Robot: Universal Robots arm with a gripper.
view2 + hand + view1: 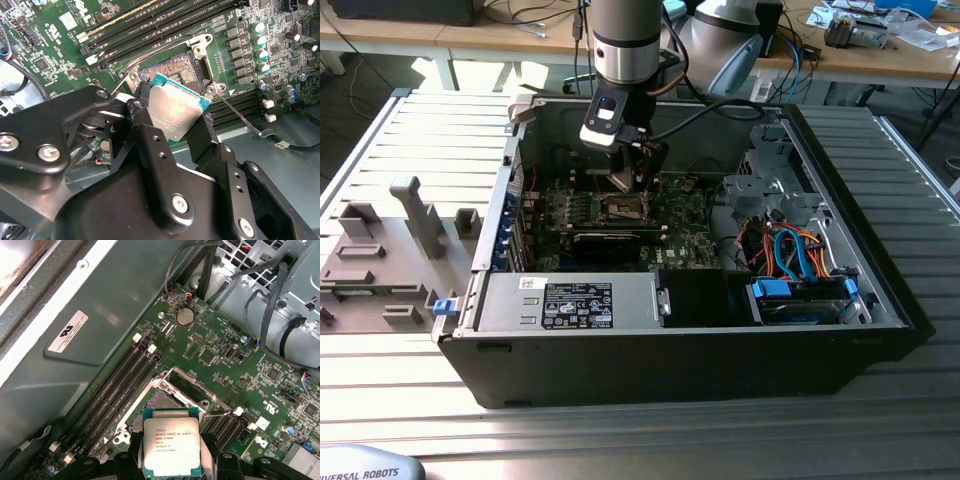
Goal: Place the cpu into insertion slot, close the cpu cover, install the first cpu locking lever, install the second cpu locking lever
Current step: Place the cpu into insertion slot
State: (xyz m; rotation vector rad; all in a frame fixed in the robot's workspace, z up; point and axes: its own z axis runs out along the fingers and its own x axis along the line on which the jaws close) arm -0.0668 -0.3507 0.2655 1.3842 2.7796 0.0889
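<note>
The gripper (170,122) is clenched on the cpu (172,110), its two black fingers (150,137) pressing against opposite edges of the chip so that the silver-grey top faces up between them. In the first wrist view the same grasp shows, with the cpu (171,440) sitting squarely between the fingertips of the gripper (171,452), teal edges showing around the metal lid. The chip is held above the green board and is not seated. Its far edge reaches over the near part of the insertion slot (175,67), whose dark field of contacts lies bare just beyond it. In the first wrist view the insertion slot (160,405) appears directly past the chip. The cpu cover (197,387) stands swung up along the slot's far side, leaving the socket uncovered. A thin wire lever (237,111) angles away from one corner of the socket, unlatched. Beside the socket run the long black memory slots (115,390), and farther on a round coin battery (185,316) sits on the board near a bundle of black cables (270,300). In the exterior view the gripper (635,170) hangs from the arm (625,40) inside the computer case (620,370), low over the motherboard (680,245). The case rests on a slatted metal table (640,430), with grey fixtures (380,250) lying on the exterior view's left.
</note>
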